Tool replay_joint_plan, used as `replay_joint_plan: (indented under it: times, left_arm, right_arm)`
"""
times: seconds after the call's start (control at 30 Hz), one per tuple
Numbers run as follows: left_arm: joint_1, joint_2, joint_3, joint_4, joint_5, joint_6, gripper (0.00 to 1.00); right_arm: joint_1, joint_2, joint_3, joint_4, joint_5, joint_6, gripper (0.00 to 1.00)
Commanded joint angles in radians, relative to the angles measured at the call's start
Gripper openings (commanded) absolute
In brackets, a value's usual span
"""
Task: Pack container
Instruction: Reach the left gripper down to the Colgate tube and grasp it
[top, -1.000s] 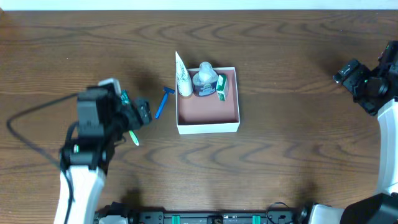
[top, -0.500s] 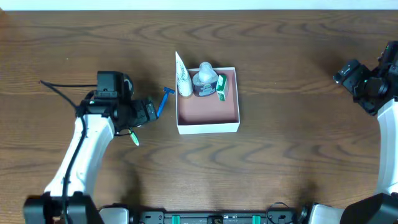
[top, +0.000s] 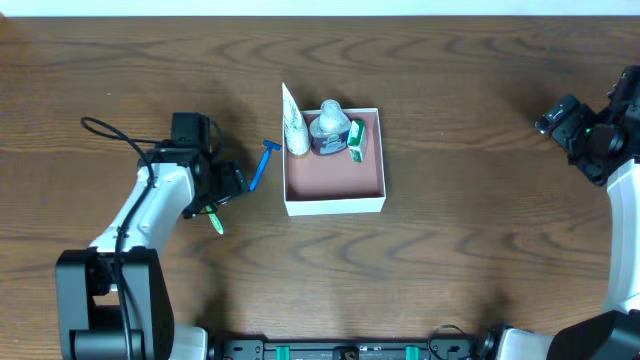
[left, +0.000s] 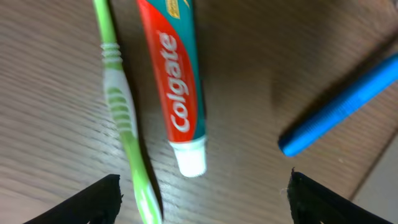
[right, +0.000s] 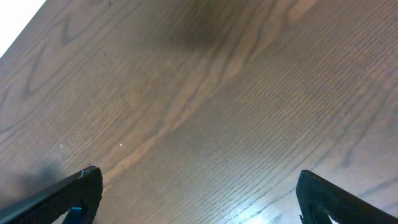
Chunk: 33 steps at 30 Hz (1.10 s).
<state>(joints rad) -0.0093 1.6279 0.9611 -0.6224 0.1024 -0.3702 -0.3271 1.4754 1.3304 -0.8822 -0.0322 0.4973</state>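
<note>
The container (top: 372, 188), a square white box with a pink-brown inside, sits mid-table and holds a white tube (top: 295, 125), a clear bottle (top: 329, 128) and a green item (top: 356, 141) along its far wall. A blue razor (top: 262, 165) lies just left of it and also shows in the left wrist view (left: 342, 106). My left gripper (top: 228, 183) is open, low over a red Colgate toothpaste tube (left: 177, 87) and a green toothbrush (left: 124, 118) whose end shows in the overhead view (top: 214, 222). My right gripper (top: 556, 116) is open and empty at the far right.
A black cable (top: 115, 133) loops behind the left arm. The right wrist view shows only bare brown wood (right: 205, 106). A pale strip (top: 320, 8) runs along the far table edge.
The left arm has come down and turned almost in place, its gripper now lower over the toothpaste and toothbrush. The right arm has not moved.
</note>
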Motion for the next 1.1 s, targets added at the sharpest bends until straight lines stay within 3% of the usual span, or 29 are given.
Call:
replay_joint_plan:
  times: [0.0, 0.4, 0.97, 1.07]
  left_arm:
    - [0.019, 0.016, 0.011, 0.024, -0.044, -0.031, 0.84]
    - [0.019, 0.026, 0.011, 0.120, -0.043, -0.031, 0.78]
    - [0.019, 0.164, 0.011, 0.196, -0.043, -0.031, 0.78]
    - [0.019, 0.166, 0.011, 0.207, -0.043, -0.031, 0.67]
  right_arm:
    - [-0.005, -0.003, 0.010, -0.001, 0.006, 0.011, 0.99]
    - [-0.005, -0.003, 0.010, -0.001, 0.006, 0.011, 0.99]
    - [-0.005, -0.003, 0.010, -0.001, 0.006, 0.011, 0.99]
    - [-0.005, -0.003, 0.010, -0.001, 0.006, 0.011, 0.99]
